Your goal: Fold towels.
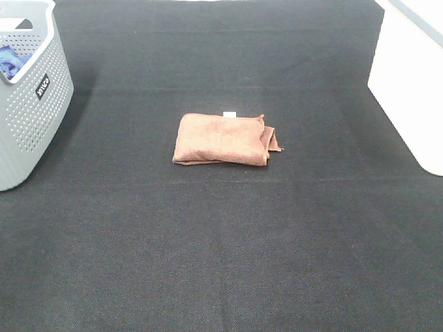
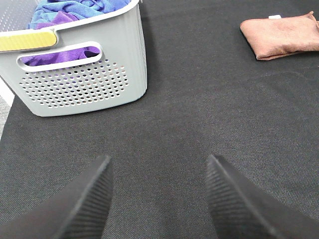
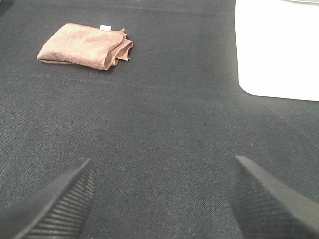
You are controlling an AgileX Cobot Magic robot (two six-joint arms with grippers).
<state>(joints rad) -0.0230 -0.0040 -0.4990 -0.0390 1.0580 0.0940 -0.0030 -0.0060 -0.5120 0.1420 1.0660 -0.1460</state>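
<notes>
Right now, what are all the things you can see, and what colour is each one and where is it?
towel: one, reddish-brown, folded, lying in the middle of the dark mat
tag: one, small and white, on the towel's far edge
basket: one, grey with little holes, at the left edge of the mat
cloths: a few, blue and purple, bundled inside the basket
white bin: one, white, at the right edge of the mat
mat: one, black, covering the table
left gripper: one, black fingers, open, above bare mat beside the basket
right gripper: one, black fingers, open, above bare mat
</notes>
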